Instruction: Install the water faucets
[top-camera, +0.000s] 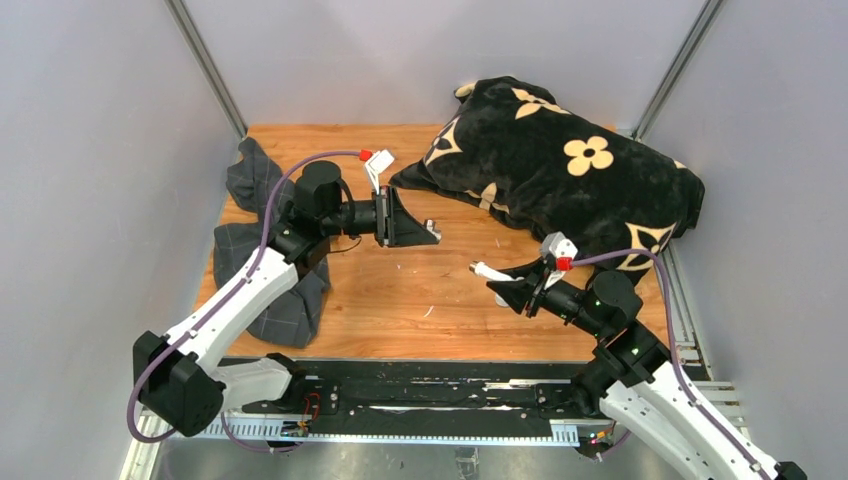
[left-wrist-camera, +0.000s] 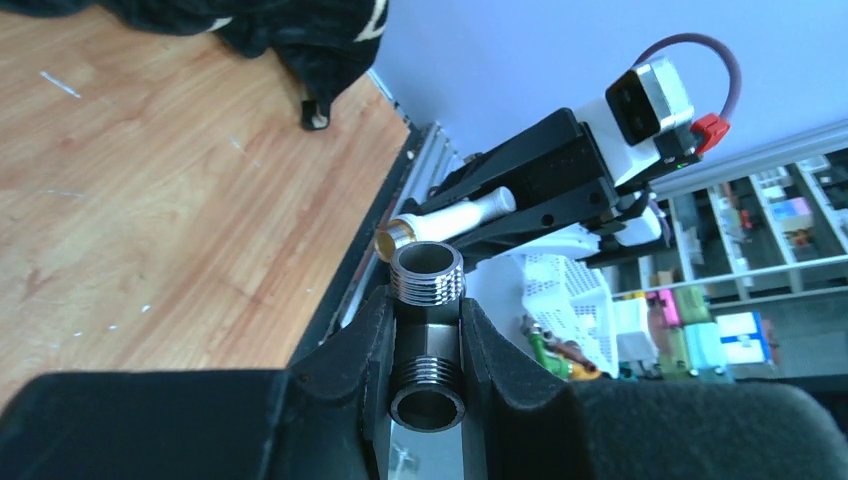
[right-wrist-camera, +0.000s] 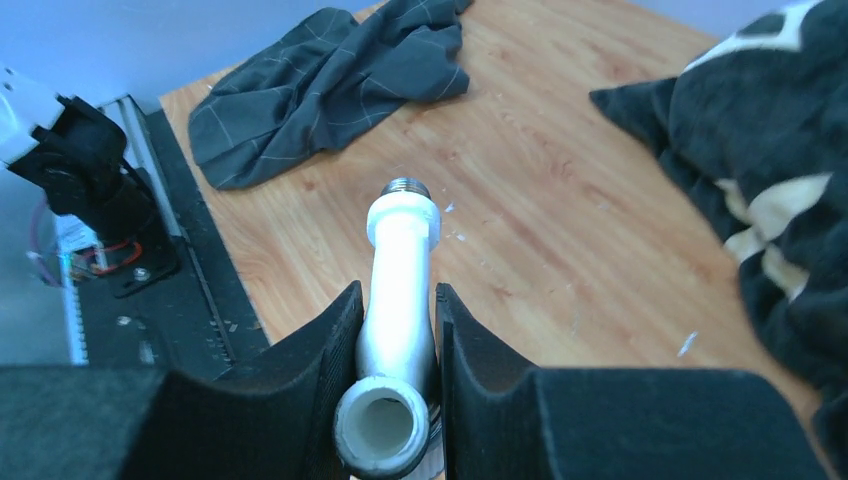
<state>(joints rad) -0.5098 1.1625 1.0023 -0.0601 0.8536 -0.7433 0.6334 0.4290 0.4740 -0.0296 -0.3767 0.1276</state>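
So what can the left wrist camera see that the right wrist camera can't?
Only the left wrist view shows the grey metal T-piece, pinched in the left gripper, and shelves behind. Only the right wrist view shows the grey checked cloth and the hollow near end of the white tap. Both show that tap, held by the right gripper, the wooden table and the black flowered cushion.
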